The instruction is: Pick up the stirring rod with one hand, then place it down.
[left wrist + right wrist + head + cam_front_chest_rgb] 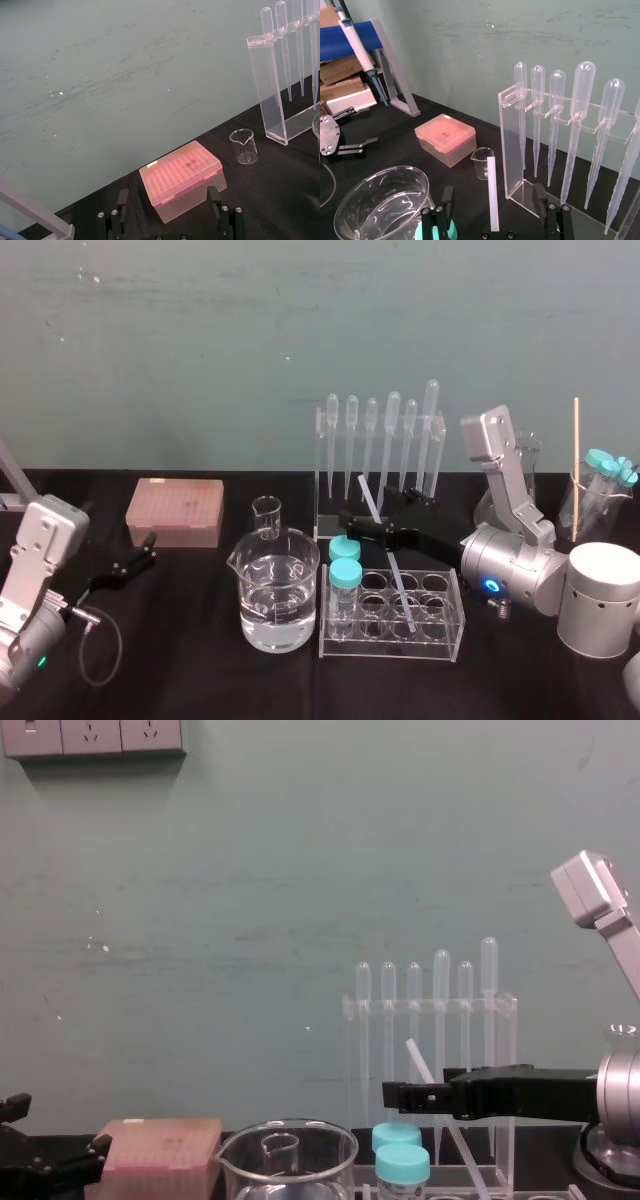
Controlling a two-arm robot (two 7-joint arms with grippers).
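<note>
The Alpha Bot 2's right gripper [355, 525] reaches out level above the clear tube rack [392, 642], which sits near the front edge of the black table [200, 660], right of the middle. Its 2 fingers [446, 201] are spread wide. The stirring rod [492, 195] stands tilted in the rack, its lower end down among the wells and its upper end leaning toward the back edge. It passes through the gap between the fingers, and the right wrist view shows it touching neither.

2 teal-capped tubes [345, 575] occupy the rack's left end, just beside a large beaker [278, 590] holding clear liquid. Behind them stand a small empty beaker [267, 518] and a pipette rack [380, 440] holding 6 pipettes.

The left gripper [145, 548] sits parked near the table's left edge, fingers [122, 200] also apart, just in front of a pink tip box [175, 510].
</note>
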